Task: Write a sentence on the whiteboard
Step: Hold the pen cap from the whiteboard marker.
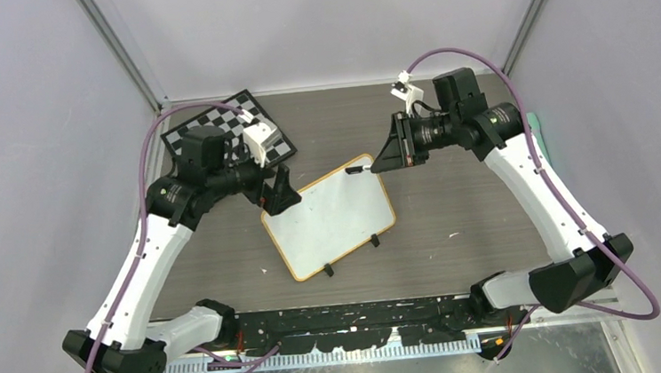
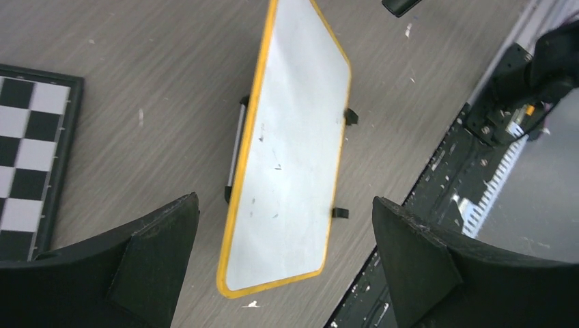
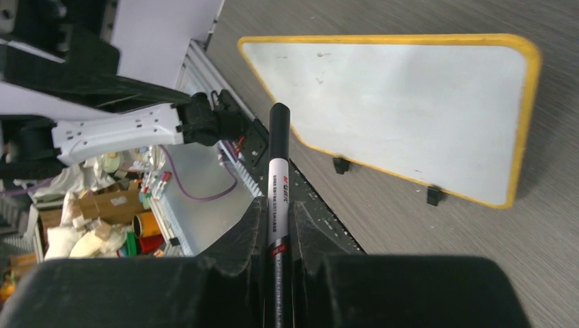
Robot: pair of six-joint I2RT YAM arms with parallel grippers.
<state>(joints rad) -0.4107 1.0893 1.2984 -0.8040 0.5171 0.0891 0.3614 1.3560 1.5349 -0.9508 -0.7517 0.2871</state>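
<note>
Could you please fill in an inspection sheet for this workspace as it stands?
Surface: wood-grain table, scattered white flecks.
Job's things: whiteboard lies mid-table, askew; no writing, only faint smudges. Black marker in the right hand.
Clutter: chessboard at the far left corner; teal item at the right edge, mostly hidden.
Hands: left hand open, by the board's left edge; right hand shut on the marker, near the board's far corner.
Cables: purple cables loop over both arms, off the board.
Surroundings: plain pale walls; boxes and oddments beyond the table in the right wrist view.
</note>
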